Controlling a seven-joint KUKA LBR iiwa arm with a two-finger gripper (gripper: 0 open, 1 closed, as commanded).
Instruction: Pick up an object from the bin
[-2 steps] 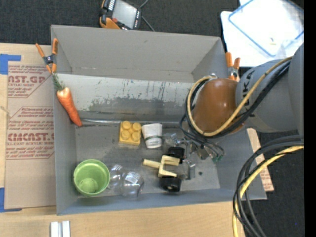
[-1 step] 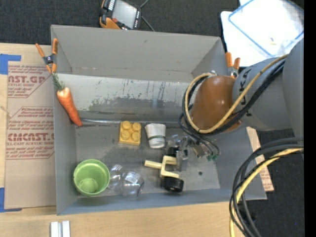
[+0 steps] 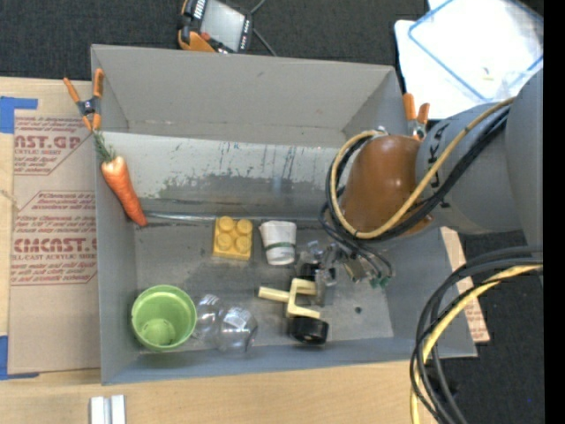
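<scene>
Hovering claw [image 3: 319,274] | cream T-shaped stick [image 3: 294,298] just beneath | black cap [image 3: 309,330] beside

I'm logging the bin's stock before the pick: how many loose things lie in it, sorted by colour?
Orange: 1, orange toy carrot
Yellow: 1, yellow studded toy block
White: 1, small white plastic cup
Green: 1, round green plastic cup
Clear: 1, crumpled clear plastic piece
Cream and black: 1, cream bar with black wheel
Total: 6
</scene>
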